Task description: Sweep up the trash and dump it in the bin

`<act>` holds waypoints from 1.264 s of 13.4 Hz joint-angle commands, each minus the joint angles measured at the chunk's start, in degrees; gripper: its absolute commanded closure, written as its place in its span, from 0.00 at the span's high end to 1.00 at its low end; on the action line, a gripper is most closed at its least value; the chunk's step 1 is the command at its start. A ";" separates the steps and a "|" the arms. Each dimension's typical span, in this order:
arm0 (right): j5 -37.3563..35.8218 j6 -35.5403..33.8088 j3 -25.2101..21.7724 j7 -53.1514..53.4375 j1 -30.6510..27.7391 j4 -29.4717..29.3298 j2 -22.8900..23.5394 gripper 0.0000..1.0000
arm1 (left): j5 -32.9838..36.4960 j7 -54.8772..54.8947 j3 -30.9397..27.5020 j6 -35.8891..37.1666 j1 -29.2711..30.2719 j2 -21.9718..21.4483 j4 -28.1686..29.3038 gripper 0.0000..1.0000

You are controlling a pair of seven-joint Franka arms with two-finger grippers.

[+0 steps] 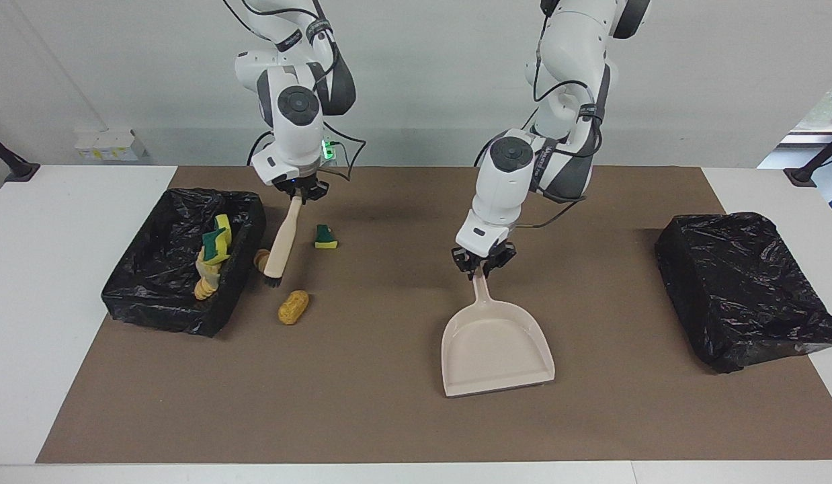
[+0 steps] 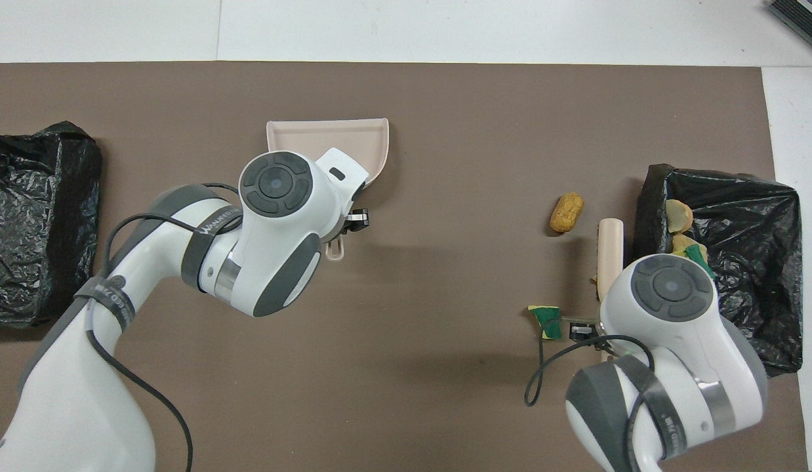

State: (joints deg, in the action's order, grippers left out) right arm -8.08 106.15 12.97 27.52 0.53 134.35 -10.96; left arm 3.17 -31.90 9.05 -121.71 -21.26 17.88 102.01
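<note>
- The white worktop point(image 1: 66, 302) is carrying a brown mat point(image 1: 362, 403) that is covering most of it.
- A black-lined bin point(image 1: 154, 296) is sitting open at the right arm's end of the mat, and a second black bag-covered box point(image 1: 738, 289) is lying at the left arm's end, well apart from everything else.
- The beige dustpan point(image 1: 493, 349) is held tilted over the middle of the mat, its handle pointing toward the robots and its open mouth facing away from them.
- The left gripper point(image 1: 482, 265) is clamping the end of the dustpan's handle, its fingers closed on it.
- The right gripper point(image 1: 298, 195) is holding the brush point(image 1: 281, 242) by the top of its beige handle, fingers closed around it; the brush is hanging tilted with its dark bristles down at the mat, just beside the bin's wall.
- The trash is lying partly in the bin and partly on the mat: yellow-and-green sponge chunks point(image 1: 214, 247) and tan bread-like pieces point(image 1: 204, 288) are resting inside the bin against its wall.
- A golden bread-like piece point(image 1: 293, 306) is lying on the mat, farther from the robots than the bristles.
- A sliced bread piece point(image 1: 260, 258) is sitting at the bin's wall, right beside the brush bristles and partly hidden by the brush.
- A small sponge chunk with a green face point(image 1: 325, 236) is lying on the mat beside the brush handle, apart from it.
</note>
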 commanded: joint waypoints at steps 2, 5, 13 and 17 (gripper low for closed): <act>-3.25 0.38 0.82 -2.03 -2.20 3.89 -3.53 0.00 | -1.23 18.56 0.18 10.23 4.81 -0.48 -4.17 0.00; -4.74 1.60 0.82 -1.86 -2.55 6.52 -3.89 0.00 | -5.43 37.14 0.18 14.04 11.74 0.23 -5.76 0.00; 3.23 6.86 1.18 -3.70 1.55 7.41 -2.05 0.00 | -6.42 77.52 0.27 12.64 14.23 0.14 -3.84 0.00; 5.53 9.26 1.26 -2.91 6.23 3.47 0.49 0.00 | -5.81 82.43 0.80 12.81 10.74 -5.82 5.81 0.00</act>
State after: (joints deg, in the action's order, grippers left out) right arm -3.74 115.47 14.07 25.28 6.22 140.57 -12.17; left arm -2.59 48.71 10.22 -108.44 -7.63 17.39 101.24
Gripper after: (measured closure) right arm 0.736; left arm 0.683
